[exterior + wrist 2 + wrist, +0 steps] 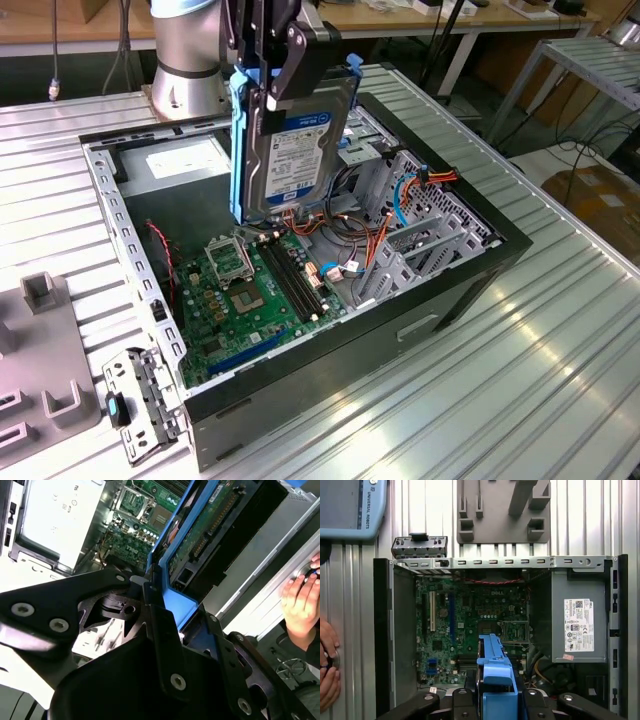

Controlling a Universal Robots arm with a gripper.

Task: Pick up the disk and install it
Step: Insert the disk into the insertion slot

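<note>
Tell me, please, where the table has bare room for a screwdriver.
Bare: the table between case and edge, at the exterior view's right. Crowded: that view's left, with fixture and bracket, and the case under the gripped disk.

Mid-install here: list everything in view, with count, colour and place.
disk: one, silver with blue rails, hanging upright above the open case.
computer case: one, black, open, on the table.
motherboard: one, green, on the case floor.
power-supply box: one, grey with white sticker, in a case corner.
cables: several, orange and blue, beside the motherboard.
fixture plate: one, grey, on the table beside the case.
bracket: one, grey metal, at a case corner.
pendant: one, blue-grey, on the table.
table: one, ribbed silver.
person's hands: two, beside the case.
arm: one, silver-grey, based beside the case.
hand: one, black, shut on the disk's top.
</note>
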